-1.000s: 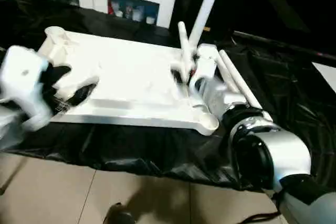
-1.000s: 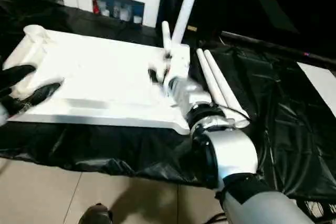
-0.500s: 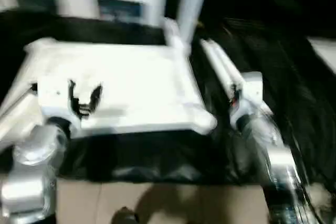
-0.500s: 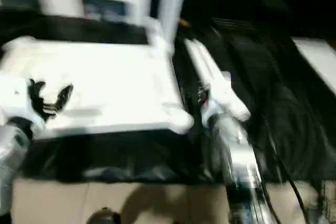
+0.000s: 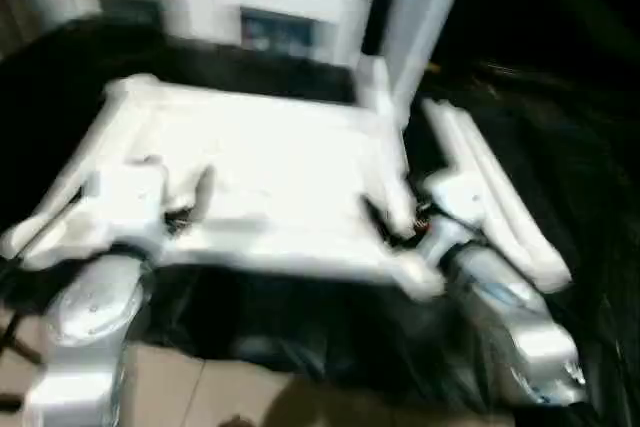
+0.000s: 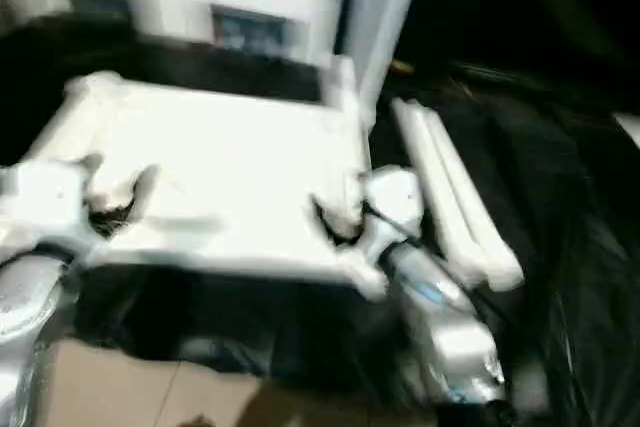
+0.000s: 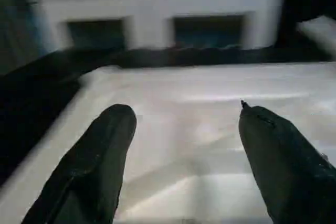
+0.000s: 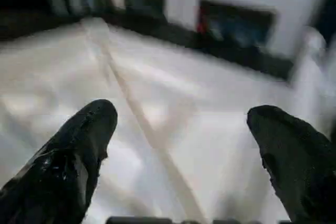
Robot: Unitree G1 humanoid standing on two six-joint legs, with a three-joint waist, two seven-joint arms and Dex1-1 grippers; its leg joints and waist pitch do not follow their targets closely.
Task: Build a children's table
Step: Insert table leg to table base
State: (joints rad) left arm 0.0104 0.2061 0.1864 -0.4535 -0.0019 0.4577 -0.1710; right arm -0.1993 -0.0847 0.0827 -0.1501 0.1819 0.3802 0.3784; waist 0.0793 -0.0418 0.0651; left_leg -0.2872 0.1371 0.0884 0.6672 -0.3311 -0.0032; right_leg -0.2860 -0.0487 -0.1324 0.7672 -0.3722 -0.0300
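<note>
The left claw [image 5: 185,202] hangs released over the tabletop's [image 5: 270,162] near left edge. The tabletop lies upside down on the black-draped bench [image 5: 60,77]. The right claw [image 6: 335,217], also released, hangs over its near right corner; two legs [image 5: 495,197] lie just beside.

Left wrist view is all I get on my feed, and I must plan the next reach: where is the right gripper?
Observer: The right gripper is open, over the tabletop's near right corner.
Operator: Any legs lying loose?
Observer: Two legs lie side by side on the black sheet, right of the tabletop.
Operator: Is one already fitted?
Observer: One upright leg rises at the far right corner; blur hides whether it is seated.
</note>
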